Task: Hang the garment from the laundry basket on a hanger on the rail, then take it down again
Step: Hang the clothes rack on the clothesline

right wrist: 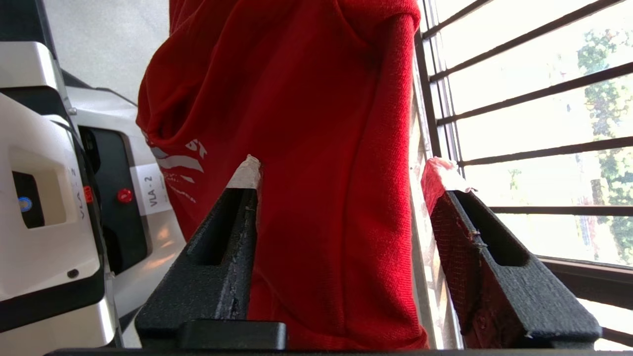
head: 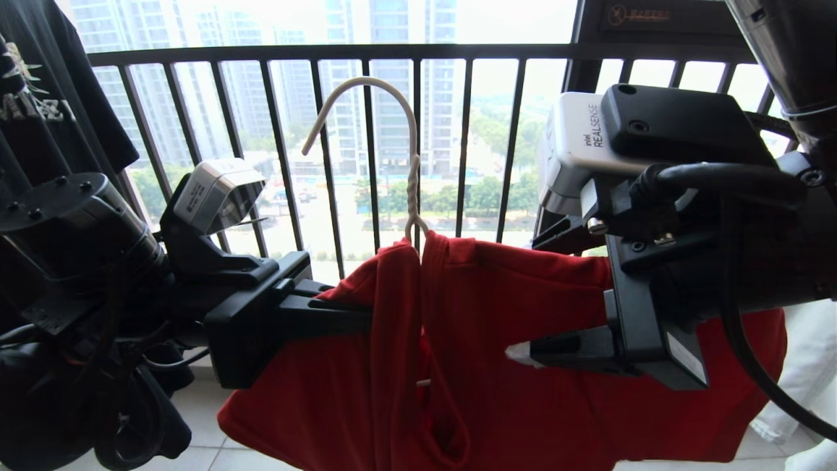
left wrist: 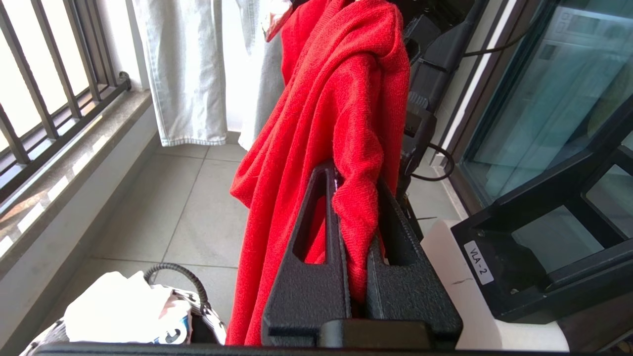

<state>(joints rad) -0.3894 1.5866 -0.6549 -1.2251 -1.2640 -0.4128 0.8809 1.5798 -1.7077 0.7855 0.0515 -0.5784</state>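
Note:
The garment (head: pixel 497 340), a bright red T-shirt, hangs on the thin white wire hanger (head: pixel 412 176), whose hook stands free in front of the window bars. My left gripper (head: pixel 366 320) is shut on a fold of the garment (left wrist: pixel 336 99) at its left shoulder; the cloth is pinched between the jaws (left wrist: pixel 353 183). My right gripper (head: pixel 533 297) is open around the right shoulder. In the right wrist view (right wrist: pixel 344 168), one finger lies against the cloth (right wrist: pixel 306 123) and the other stands apart from it. The laundry basket (left wrist: pixel 198 296) shows low in the left wrist view. The rail is out of view.
A black T-shirt (head: pixel 39 98) hangs at the far left. The dark barred window railing (head: pixel 366 52) runs behind the hanger. Pale jeans (left wrist: pixel 183 74) hang beyond the garment. White cloth (left wrist: pixel 118 306) lies in the basket. A glass door (left wrist: pixel 544 99) stands behind me.

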